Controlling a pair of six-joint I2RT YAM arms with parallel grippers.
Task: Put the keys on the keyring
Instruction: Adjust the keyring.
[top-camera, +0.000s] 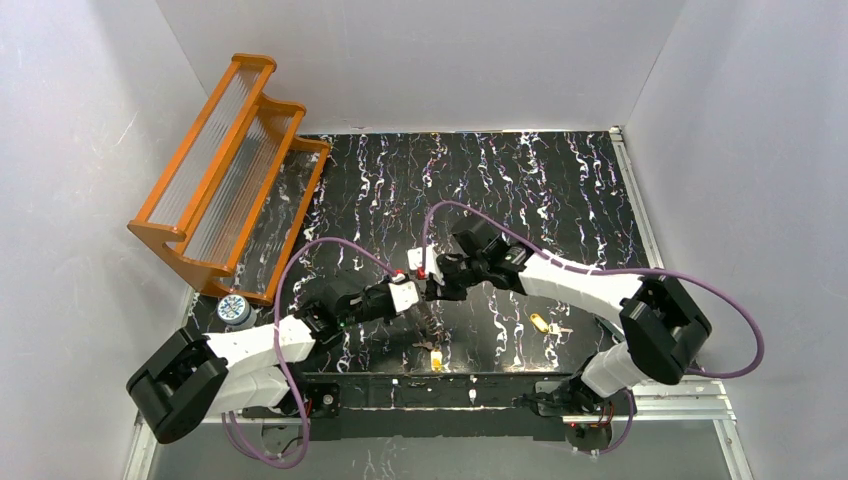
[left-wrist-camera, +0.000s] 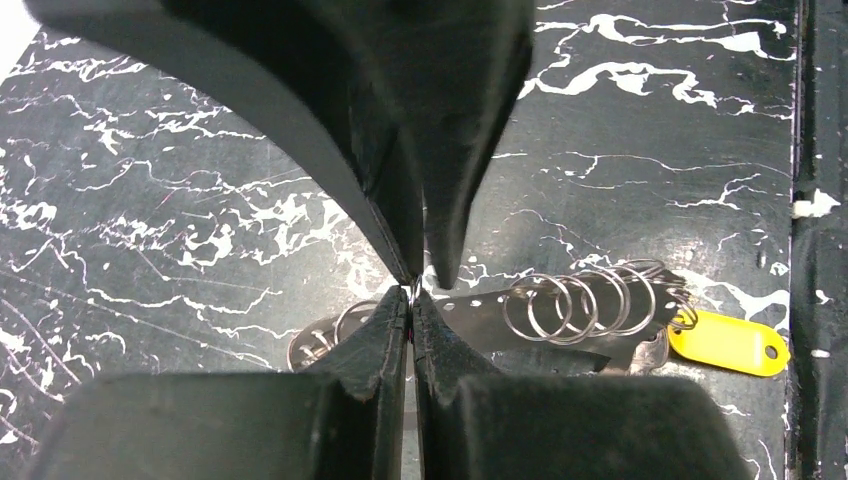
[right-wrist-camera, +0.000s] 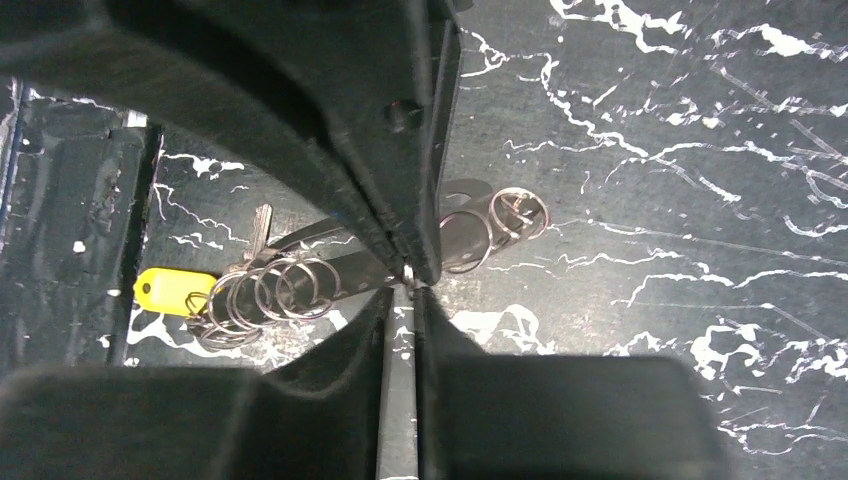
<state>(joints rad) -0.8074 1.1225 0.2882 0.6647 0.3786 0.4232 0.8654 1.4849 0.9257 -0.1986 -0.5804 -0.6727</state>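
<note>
Orange rack (top-camera: 228, 170) (tape roll (top-camera: 234, 310) beside)

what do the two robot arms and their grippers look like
Both the left arm and the right arm have white link shells with bulky black joint housings. A purple cable loops along each. The left gripper and right gripper are black with tapered fingers, plus small red marks nearby.

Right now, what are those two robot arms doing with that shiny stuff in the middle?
Both arms meet over the black marbled table. The left end effector and right end effector are pinched tip to tip on a thin metal wire. Below them lies a bunch of silver rings with a yellow plastic tag. Another yellow-headed key waits nearer the right arm.
</note>
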